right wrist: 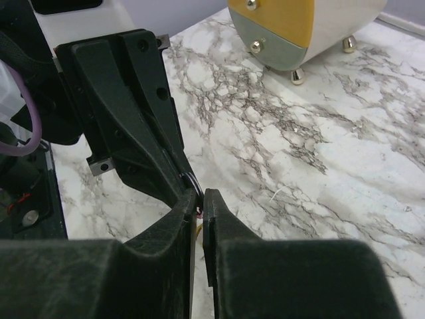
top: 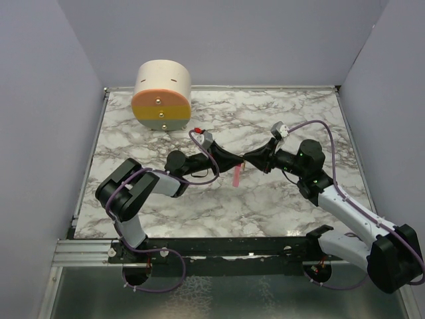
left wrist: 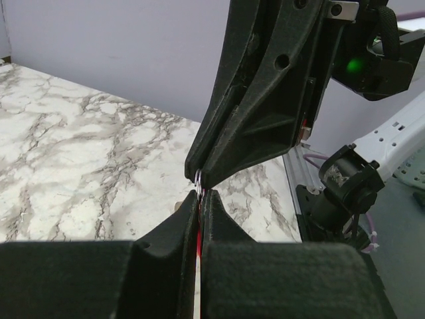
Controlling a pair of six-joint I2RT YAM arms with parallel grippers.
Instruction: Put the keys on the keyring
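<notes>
One slim pink strap keyring [top: 237,175] hanging long-axis down from clenched left pincer [left wrist: 200,201] above white marble counter [top: 265,206], small metal ring [left wrist: 198,177] at the tips; right pincer [right wrist: 199,203] tip to tip, clenched seemingly on tiny yellow-orange key [right wrist: 198,229], just beside ring.

We've got a white marble-look tabletop [top: 279,199] w/ grey veins. Far-left corner on it: a cream cylinder box [top: 163,95] on its side. Round face is orange over grey w/ gold knobs, standing on small gold ball feet.
</notes>
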